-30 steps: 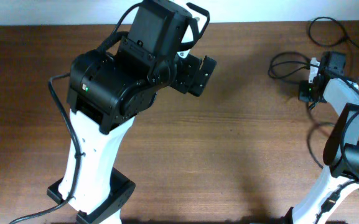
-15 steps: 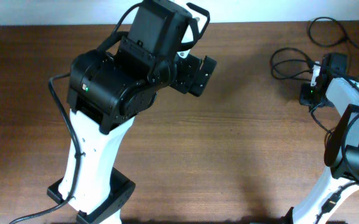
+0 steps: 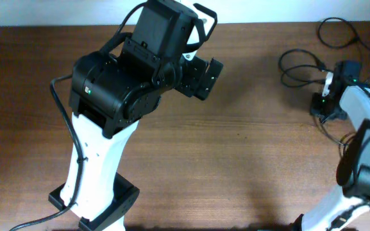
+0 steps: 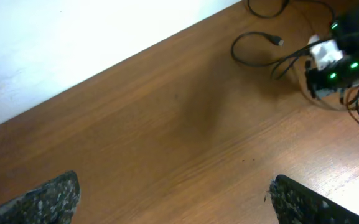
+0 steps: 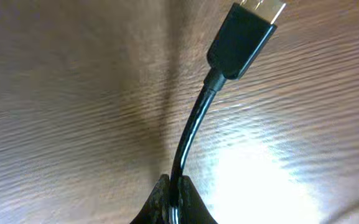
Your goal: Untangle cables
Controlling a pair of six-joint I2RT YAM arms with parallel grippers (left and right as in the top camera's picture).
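right end effector [image 5: 172, 203] clamps a cable [image 5: 193, 127] below its plug [image 5: 241, 38], likely isolating it; left end effector [image 4: 175, 198] gapes empty. next: draw it further right, let go there.

Left wrist view: left gripper [image 4: 174, 193] jaws are cut off by the bottom edge, only the tips are shown. Cables [image 4: 277, 41] at upper right are clipped by the top and right edges, and the crossings are too blurred to be sorted. Right wrist view: the cable [image 5: 191, 130] plug [image 5: 244, 34] is cropped at the top edge. Right gripper [image 5: 172, 202] jaws are mostly cut off at bottom centre. Overhead: the gripped strand cannot be told, as it is hidden under the wrist at the right.
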